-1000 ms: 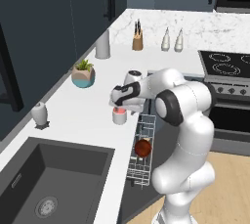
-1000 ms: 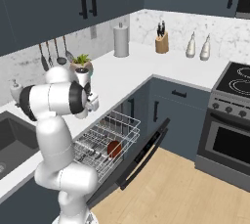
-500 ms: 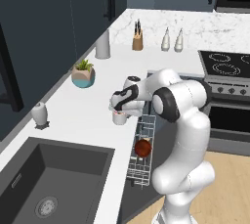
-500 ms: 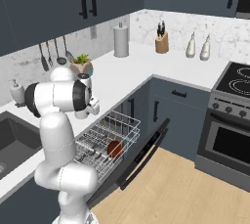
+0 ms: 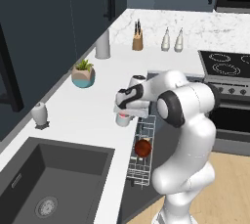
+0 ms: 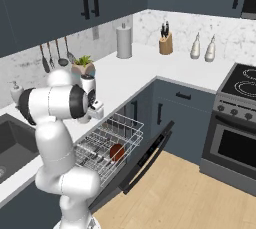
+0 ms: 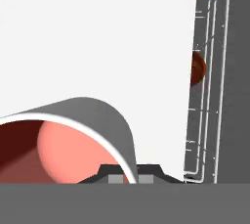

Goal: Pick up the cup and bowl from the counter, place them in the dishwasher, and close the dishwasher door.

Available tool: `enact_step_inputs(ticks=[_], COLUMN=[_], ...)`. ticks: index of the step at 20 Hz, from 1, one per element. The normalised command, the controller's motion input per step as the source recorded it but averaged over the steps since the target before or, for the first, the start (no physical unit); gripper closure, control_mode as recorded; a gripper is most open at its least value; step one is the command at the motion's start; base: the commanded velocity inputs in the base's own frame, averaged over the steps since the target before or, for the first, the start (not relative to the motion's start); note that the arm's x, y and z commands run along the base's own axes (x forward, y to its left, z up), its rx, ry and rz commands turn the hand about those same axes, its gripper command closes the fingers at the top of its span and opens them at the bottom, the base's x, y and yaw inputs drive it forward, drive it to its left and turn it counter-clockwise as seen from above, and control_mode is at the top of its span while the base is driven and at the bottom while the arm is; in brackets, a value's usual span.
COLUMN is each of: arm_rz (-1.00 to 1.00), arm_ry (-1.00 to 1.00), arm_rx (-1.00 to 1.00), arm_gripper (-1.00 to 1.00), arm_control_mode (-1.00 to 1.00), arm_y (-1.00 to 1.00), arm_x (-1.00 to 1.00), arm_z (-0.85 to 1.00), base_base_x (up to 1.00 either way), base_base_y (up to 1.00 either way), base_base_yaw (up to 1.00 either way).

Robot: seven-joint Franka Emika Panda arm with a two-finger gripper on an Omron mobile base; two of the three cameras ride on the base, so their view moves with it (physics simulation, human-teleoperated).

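I've got the hand (image 5: pixel 125 115) clamped on the cup's (image 5: pixel 123 119) rim at the worktop's (image 5: pixel 93 100) front edge — right beside the open dishwasher rack (image 5: pixel 140 154), where the bowl (image 5: pixel 142 146) already sits.

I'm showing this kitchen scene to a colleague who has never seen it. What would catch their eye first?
The white arm bends low over the counter, its claw shut on the rim of the cup, whose salmon-red inside shows large in the hand view. Below the counter edge the dishwasher door hangs open with the white wire rack pulled out, and the reddish-brown bowl already sits in it.
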Motion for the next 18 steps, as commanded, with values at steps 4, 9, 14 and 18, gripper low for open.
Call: enact_step_inputs(ticks=[4, 9, 14, 18], arm_rz=[0.0, 0.0, 0.0, 0.04], arm_ry=[0.07, -0.01, -0.02, -0.07], arm_rx=[0.0, 0.06, 0.17, 0.35], arm_gripper=[1.0, 1.0, 1.0, 1.0], arm_control_mode=[-1.0, -1.0, -1.0, -1.0], arm_y=[-0.74, -0.9, -0.9, -0.52], arm_x=[-0.89, -0.67, -0.24, 0.44], arm_z=[-0.07, 0.02, -0.02, -0.29], base_base_x=[0.0, 0.0, 0.0, 0.0], base_base_y=[0.0, 0.0, 0.0, 0.0], base_base_yaw=[0.0, 0.0, 0.0, 0.0])
